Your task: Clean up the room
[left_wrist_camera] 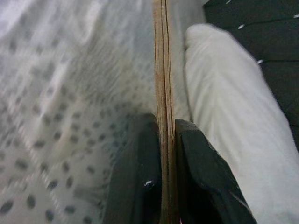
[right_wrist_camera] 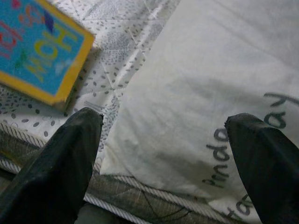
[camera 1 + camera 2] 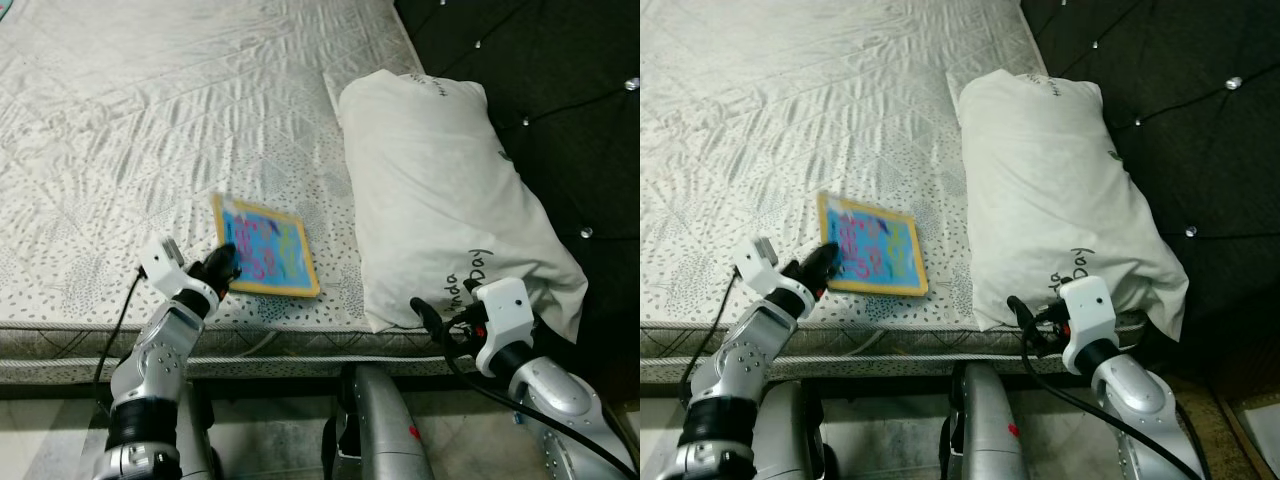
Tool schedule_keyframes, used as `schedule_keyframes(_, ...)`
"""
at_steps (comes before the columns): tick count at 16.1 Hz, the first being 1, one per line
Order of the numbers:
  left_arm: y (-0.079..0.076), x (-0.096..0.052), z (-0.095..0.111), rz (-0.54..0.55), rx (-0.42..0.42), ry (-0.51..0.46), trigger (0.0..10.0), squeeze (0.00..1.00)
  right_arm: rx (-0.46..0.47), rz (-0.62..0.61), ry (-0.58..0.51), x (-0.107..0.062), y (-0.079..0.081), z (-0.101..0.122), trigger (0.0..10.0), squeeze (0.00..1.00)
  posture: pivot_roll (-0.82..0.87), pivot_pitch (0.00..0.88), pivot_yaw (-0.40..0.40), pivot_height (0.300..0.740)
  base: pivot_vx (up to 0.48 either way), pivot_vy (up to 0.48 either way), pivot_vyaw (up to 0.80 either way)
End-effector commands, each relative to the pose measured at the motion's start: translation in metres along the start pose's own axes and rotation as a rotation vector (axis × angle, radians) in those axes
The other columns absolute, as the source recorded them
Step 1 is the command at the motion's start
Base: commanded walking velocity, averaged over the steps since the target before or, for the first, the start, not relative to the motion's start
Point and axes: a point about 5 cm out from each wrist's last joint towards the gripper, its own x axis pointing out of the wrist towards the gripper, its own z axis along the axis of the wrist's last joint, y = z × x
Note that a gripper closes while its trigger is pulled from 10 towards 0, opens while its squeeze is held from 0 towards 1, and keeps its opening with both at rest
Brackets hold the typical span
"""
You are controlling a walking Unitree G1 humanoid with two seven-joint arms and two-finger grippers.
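**A:** What has the left gripper (image 3: 228, 266) now?

**B:** I have its two fingers (image 1: 140, 177) pressed together on the near corner of the board (image 3: 265, 246), one on each face. In the wrist view the board stands edge-on between them and I see thin wooden layers. So it is held, not only touched.

**A:** And which way does the board go from there?

**B:** Its long axis runs away from that gripper, mostly to my right, toward the pillow (image 3: 440, 190). The far end looks a bit lifted and blurred, so I judge it is just leaving the bed (image 3: 120, 120). The left arm is clearly the nearer one; the next move depends on it alone.

**A:** The right gripper (image 3: 1025, 318)?

**B:** Spread wide, nothing in it. It hovers at the bed edge, just before the near end of the pillow, with the board off to its left.

**A:** Any writing?

**B:** On the blue face of the board, coloured letters; I can read only "HOW", the rest is cut off or blurred. On the pillow, grey script ending in "Day"; the word before it I cannot read surely.
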Motion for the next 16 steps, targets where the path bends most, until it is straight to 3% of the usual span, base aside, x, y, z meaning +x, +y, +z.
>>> schedule_keyframes(1, -0.003, 0.006, -0.004, -0.022, -0.028, 0.036, 0.0, 0.00, -0.011, -0.024, 0.006, -0.005, -0.006, 0.001, 10.0, 0.00, -0.22, 0.225, -0.148, 0.572, 0.000, 0.000, 0.00)
schedule_keyframes(3, -0.003, 0.014, -0.009, -0.049, -0.020, 0.121, 0.0, 0.00, -0.014, -0.032, 0.009, -0.006, -0.008, 0.002, 10.0, 0.00, -0.23, 0.227, -0.149, 0.572, 0.000, 0.000, 0.00)
schedule_keyframes(7, -0.010, 0.023, -0.021, -0.098, -0.067, 0.197, 0.0, 0.00, -0.020, -0.034, 0.009, -0.005, -0.008, 0.004, 10.0, 0.00, -0.23, 0.227, -0.145, 0.572, 0.000, 0.000, 0.00)
schedule_keyframes(9, -0.016, 0.025, -0.039, -0.111, -0.056, 0.263, 0.0, 0.00, -0.021, -0.034, 0.007, -0.005, -0.007, 0.004, 10.0, 0.00, -0.23, 0.225, -0.143, 0.572, 0.000, 0.000, 0.00)
schedule_keyframes(16, -0.014, 0.026, -0.045, -0.086, -0.061, 0.271, 0.0, 0.00, -0.022, -0.035, 0.004, -0.004, -0.006, 0.005, 10.0, 0.00, -0.23, 0.224, -0.140, 0.572, 0.000, 0.000, 0.00)
